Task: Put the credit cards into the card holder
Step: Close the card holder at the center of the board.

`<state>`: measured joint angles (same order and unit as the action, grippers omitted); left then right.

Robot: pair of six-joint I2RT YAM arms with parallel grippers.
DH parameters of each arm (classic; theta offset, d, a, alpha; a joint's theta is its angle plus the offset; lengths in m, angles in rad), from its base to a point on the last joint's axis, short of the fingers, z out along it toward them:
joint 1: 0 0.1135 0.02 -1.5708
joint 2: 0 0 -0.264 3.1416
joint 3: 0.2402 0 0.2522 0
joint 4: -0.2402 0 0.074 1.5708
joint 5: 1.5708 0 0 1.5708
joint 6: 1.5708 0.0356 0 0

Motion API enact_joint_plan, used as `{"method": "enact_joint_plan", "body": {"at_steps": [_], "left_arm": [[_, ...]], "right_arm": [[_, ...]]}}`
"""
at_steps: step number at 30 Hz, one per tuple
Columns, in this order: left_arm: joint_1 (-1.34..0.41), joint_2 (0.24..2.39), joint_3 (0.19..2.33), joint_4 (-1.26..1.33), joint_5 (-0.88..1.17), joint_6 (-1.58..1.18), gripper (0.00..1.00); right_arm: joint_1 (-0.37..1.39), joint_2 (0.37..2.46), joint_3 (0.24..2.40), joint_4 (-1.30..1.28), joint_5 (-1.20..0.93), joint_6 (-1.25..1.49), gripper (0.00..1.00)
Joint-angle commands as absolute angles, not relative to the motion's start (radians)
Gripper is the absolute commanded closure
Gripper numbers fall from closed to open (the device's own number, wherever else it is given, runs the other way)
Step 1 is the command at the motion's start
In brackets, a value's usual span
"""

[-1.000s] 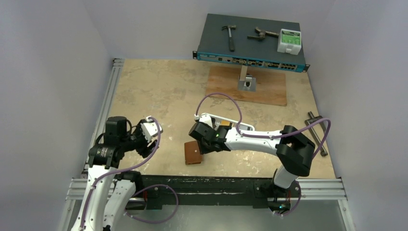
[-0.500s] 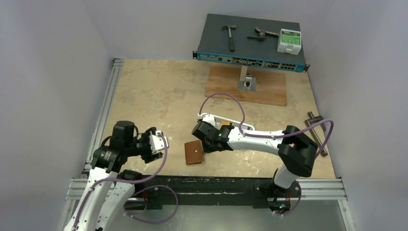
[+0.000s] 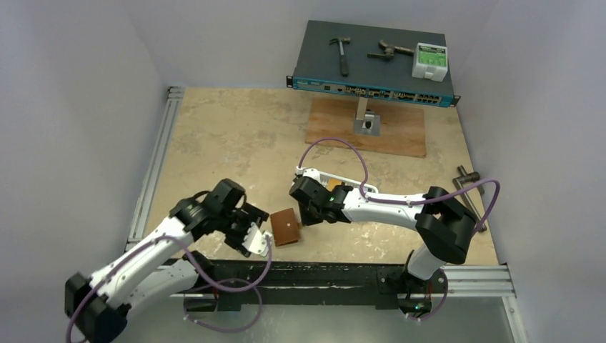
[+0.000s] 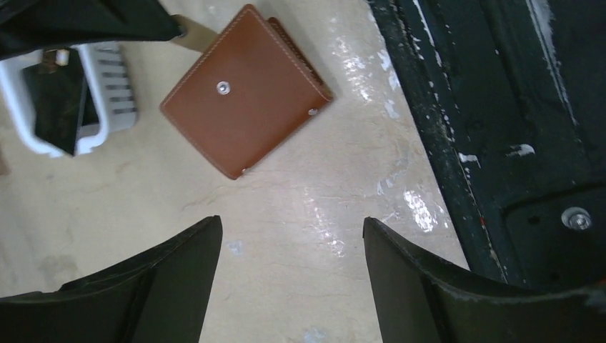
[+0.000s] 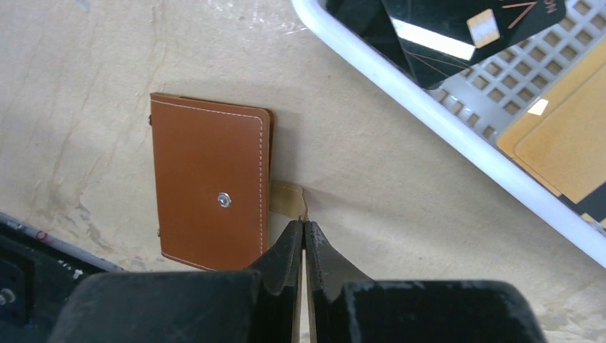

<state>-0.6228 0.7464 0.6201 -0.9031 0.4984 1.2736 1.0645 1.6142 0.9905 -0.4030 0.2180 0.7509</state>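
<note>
The card holder [image 3: 286, 226] [image 4: 243, 111] [image 5: 207, 189] is a brown leather wallet lying folded shut on the table, its snap stud facing up. A tan snap tab [image 5: 286, 196] sticks out from its right edge. My right gripper [image 5: 304, 227] [image 3: 306, 220] is shut on the end of that tab. My left gripper [image 4: 289, 225] [image 3: 257, 239] hovers open just left of and nearer than the holder, with only bare table between its fingers. The credit cards lie in a white slotted tray [image 5: 400, 86] [image 4: 107, 86]: a black card [image 5: 457, 28] [image 4: 57, 107] and an orange-yellow card [image 5: 564, 136] show.
A network switch [image 3: 371, 61] carrying a hammer and a small box stands at the back, with a wooden board [image 3: 400, 128] in front of it. A metal tool [image 3: 472, 196] lies at the right. The black frame rail [image 3: 307, 275] [image 4: 500, 143] runs along the near edge.
My left arm has swung in from the left to the card holder's near-left side and its jaws have spread wider. My right gripper has closed on the snap tab.
</note>
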Motion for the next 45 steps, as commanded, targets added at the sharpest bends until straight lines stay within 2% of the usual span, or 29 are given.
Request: {"method": "enact_joint_plan", "body": {"at_steps": [1, 3, 12, 15, 19, 21, 23, 25, 30, 39, 45], "left_arm": [[-0.709, 1.018, 0.849, -0.986, 0.393, 1.285, 0.32], [-0.723, 1.064, 0.878, -0.983, 0.369, 1.283, 0.37], [-0.883, 1.039, 0.719, -0.786, 0.192, 1.398, 0.42], [-0.915, 1.099, 0.845, -0.775, 0.088, 1.334, 0.46], [-0.916, 1.28, 1.133, -0.995, 0.006, 1.134, 0.53], [-0.915, 1.279, 1.1, -0.96, -0.038, 1.105, 0.54], [-0.916, 1.231, 0.971, -0.841, -0.077, 1.134, 0.54], [-0.916, 1.178, 0.862, -0.76, -0.058, 1.13, 0.53], [-0.916, 1.139, 0.786, -0.736, 0.078, 0.933, 0.54], [-0.916, 1.154, 0.645, -0.509, 0.264, 1.009, 0.46], [-0.928, 1.201, 0.551, -0.389, 0.307, 1.138, 0.44]], "right_arm": [[1.057, 1.58, 1.016, -0.358, 0.163, 0.735, 1.0], [1.055, 1.58, 1.019, -0.363, 0.153, 0.729, 1.0], [1.032, 1.585, 0.965, -0.369, 0.161, 0.732, 1.0], [0.993, 1.576, 0.914, -0.328, 0.128, 0.725, 1.0], [0.959, 1.582, 0.903, -0.321, 0.124, 0.697, 1.0], [0.952, 1.577, 0.91, -0.328, 0.125, 0.689, 1.0], [0.949, 1.57, 0.911, -0.329, 0.121, 0.686, 1.0], [0.948, 1.569, 0.91, -0.334, 0.111, 0.686, 1.0], [0.948, 1.571, 0.902, -0.34, 0.082, 0.702, 1.0], [0.948, 1.552, 0.925, -0.35, 0.038, 0.721, 1.0], [0.948, 1.552, 0.957, -0.387, 0.009, 0.714, 1.0]]}}
